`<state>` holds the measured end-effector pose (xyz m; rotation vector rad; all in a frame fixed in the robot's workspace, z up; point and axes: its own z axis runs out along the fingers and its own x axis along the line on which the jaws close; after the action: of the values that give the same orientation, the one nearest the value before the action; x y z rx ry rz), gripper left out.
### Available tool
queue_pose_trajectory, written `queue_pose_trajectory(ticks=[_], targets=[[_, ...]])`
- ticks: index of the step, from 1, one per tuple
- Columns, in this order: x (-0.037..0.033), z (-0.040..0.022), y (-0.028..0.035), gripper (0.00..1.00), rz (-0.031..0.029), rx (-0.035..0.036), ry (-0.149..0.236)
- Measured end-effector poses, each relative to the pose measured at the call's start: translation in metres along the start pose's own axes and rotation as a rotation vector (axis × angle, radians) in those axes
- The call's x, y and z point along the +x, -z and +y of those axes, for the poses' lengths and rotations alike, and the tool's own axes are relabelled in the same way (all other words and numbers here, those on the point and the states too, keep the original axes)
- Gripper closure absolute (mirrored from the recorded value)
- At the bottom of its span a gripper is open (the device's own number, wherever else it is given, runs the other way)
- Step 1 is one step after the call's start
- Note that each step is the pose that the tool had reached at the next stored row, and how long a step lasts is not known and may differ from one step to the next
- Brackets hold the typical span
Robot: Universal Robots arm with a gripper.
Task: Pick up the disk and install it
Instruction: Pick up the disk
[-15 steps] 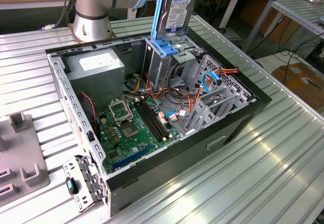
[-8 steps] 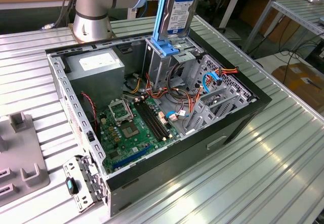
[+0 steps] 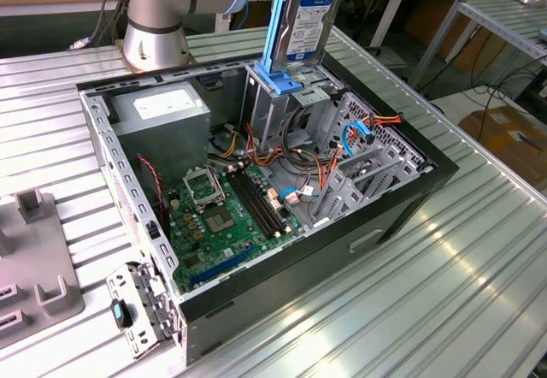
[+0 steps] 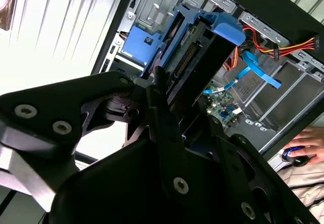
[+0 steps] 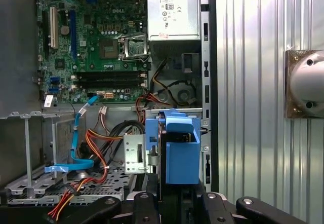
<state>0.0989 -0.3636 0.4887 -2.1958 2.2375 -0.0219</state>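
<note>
Gripper point(image 5: 177, 198): clamped on the disk point(image 3: 305, 14), one black finger on each side of it in both wrist views. I hold the disk by its upper end. It hangs upright in the air with its white label facing the exterior view's right and its blue carrier rail running down the left long edge.

Table point(image 3: 461, 310): ribbed metal, and it carries everything else.

Computer case point(image 3: 385, 220): black, lying on its side with the panel off and the interior open to the camera. My arm's base point(image 3: 158, 27) stands on the table just behind it.

Grey fixture point(image 3: 38, 258): on the table at the exterior view's left, apart from the case.

Motherboard point(image 3: 214, 215): green, flat on the case floor, toward the exterior view's left.

Power supply point(image 3: 162, 109): grey box in the rear corner of the case, next to the motherboard.

Drive cage point(image 3: 269, 117): tall bare-metal frame at the back of the case. The disk is directly above it.

Blue bracket point(image 3: 275, 80): sits on top of the cage. The disk's lower end is right at it; I cannot tell whether they touch.

Blue cable point(image 3: 352, 134): curves over the lower metal bays at the exterior view's right, beside red and yellow wires.

Hand point(image 4: 310, 148): a person's, resting on a mouse beyond the case in the second wrist view.
</note>
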Motion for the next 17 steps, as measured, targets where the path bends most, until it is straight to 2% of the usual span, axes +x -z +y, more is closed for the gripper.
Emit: queue_pose_trajectory(ticks=[10,17], targets=[[0.0096,-0.0026,-0.0001,0.65,0.0024,-0.0020,0.000],[0.0195,-0.0046,-0.0002,0.65,0.0063,-0.0040,0.000]])
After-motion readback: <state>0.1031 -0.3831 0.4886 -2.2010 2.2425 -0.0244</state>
